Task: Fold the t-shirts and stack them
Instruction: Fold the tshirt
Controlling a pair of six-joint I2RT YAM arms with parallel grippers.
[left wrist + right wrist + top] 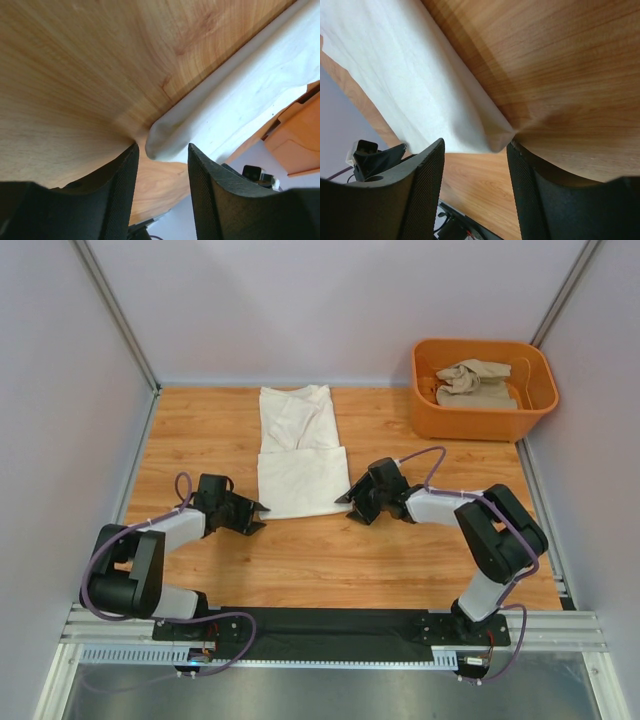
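Note:
A cream-white t-shirt (300, 455) lies flat at the table's middle, its lower part folded into a rectangle. A sandy beige t-shirt (475, 385) sits crumpled in the orange tub (485, 418). My left gripper (261, 512) is low at the white shirt's near left corner. In the left wrist view that gripper (163, 146) is open, the rounded shirt corner (165, 137) lying just at its fingertips. My right gripper (346, 499) is at the near right corner. In the right wrist view it (476, 144) is open, with the shirt corner (495, 137) beside its right finger (530, 190).
The orange tub stands at the back right corner against the wall. Grey walls close in the wooden table (400, 560) on three sides. A black rail (330, 625) with both arm bases runs along the near edge.

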